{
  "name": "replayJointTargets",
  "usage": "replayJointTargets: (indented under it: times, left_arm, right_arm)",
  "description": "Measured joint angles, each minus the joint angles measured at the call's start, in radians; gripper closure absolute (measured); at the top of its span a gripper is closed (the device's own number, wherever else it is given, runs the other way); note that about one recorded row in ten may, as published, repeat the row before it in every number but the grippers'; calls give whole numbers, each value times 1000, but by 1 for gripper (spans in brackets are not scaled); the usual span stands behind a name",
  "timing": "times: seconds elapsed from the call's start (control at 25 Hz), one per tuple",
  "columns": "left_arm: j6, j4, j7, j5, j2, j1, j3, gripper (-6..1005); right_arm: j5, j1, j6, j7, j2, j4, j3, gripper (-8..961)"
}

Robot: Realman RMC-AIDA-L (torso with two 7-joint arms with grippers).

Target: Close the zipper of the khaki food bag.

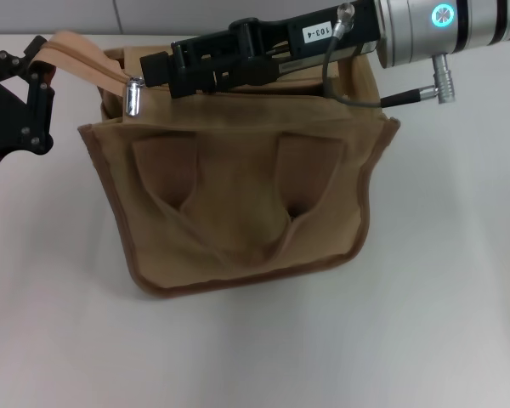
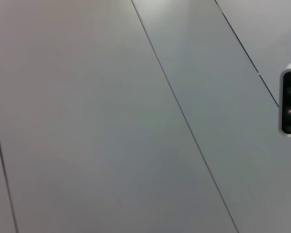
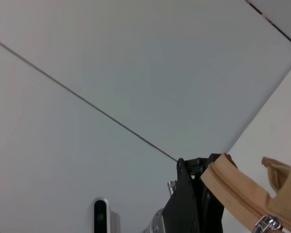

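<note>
On the white table [image 1: 442, 323], centre: the khaki food bag [image 1: 238, 204] is standing upright, one looped handle hanging down the front face. Along its top, the zipper [image 1: 85, 59] is rising toward the robot's left, its silver slider [image 1: 133, 96] dangling at the bag's left corner. The left gripper [image 1: 41, 66] is clamping the raised zipper end between its fingers. The right gripper [image 1: 157, 72] is reaching across the bag top, tips just beside the slider; whether they are open or closed cannot be told.
</note>
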Motion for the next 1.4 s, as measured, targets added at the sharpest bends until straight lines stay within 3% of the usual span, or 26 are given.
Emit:
replayJointTargets:
  times: [0.48, 1.4]
  left_arm:
    - [2, 0, 3, 1, -3, 1, 3, 977]
    - [19, 2, 38, 1, -5, -33, 15, 976]
  right_arm:
    - [2, 18, 42, 58, 21, 48, -3, 229]
    - [-8, 56, 90, 110, 21, 102, -32, 230]
